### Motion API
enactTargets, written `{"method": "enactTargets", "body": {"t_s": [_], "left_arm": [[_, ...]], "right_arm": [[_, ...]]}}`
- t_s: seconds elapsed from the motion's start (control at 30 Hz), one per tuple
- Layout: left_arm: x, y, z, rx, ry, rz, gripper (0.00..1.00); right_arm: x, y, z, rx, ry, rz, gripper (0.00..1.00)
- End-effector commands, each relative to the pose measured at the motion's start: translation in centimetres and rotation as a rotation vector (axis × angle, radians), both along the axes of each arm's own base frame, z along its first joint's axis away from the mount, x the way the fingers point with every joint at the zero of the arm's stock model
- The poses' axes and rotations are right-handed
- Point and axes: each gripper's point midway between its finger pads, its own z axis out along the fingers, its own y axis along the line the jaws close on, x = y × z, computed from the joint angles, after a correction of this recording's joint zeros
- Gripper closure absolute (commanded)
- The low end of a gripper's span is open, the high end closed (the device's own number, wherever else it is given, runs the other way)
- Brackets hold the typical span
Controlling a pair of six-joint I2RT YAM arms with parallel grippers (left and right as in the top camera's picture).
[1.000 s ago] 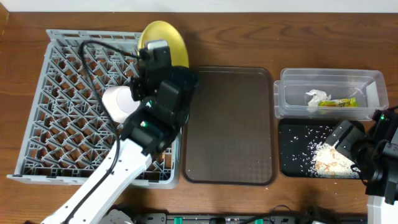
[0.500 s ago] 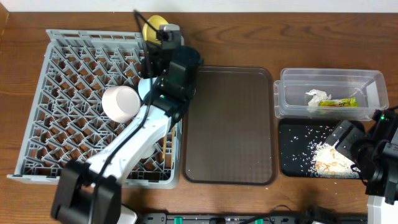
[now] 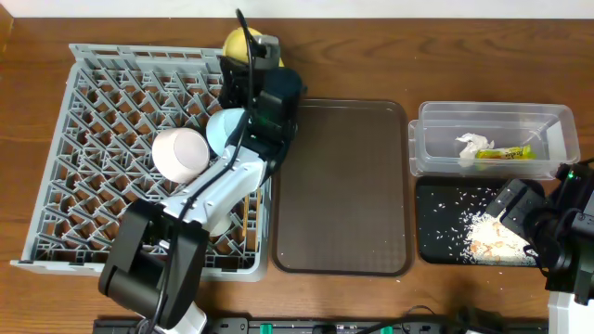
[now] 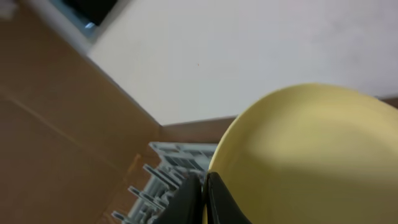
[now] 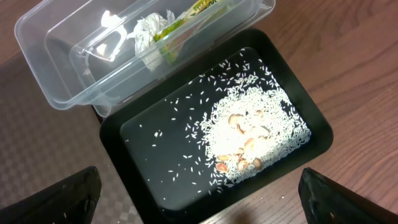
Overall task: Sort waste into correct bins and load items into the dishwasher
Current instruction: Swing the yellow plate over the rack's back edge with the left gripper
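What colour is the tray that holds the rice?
The tray is black, seen best in the right wrist view.

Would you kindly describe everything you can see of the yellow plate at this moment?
The yellow plate is round, plain and smooth, with a matte finish that looks like plastic. No food shows on the face in view. It is tipped up on edge, so from overhead only a narrow yellow sliver appears at the far edge of the grey dish rack. The left gripper is shut on its rim. The arm hides whether its lower edge rests among the pegs.
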Motion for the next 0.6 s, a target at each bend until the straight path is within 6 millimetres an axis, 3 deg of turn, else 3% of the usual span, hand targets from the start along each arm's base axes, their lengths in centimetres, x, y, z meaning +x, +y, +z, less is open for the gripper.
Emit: {"method": "enactTargets", "body": {"t_s": [0.0,0.57], "left_arm": [[-0.9,1.8,1.8,0.067,-0.004,0.095,0.93],[-1.5,2.2,3.4,0.091,-0.018,0.116,0.93]], "right_arm": [[0.0,-0.2,0.5,-0.005,-0.015,-0.011,0.01],[0.0,-0.2,0.5,-0.005,-0.015,-0.011,0.01]]}}
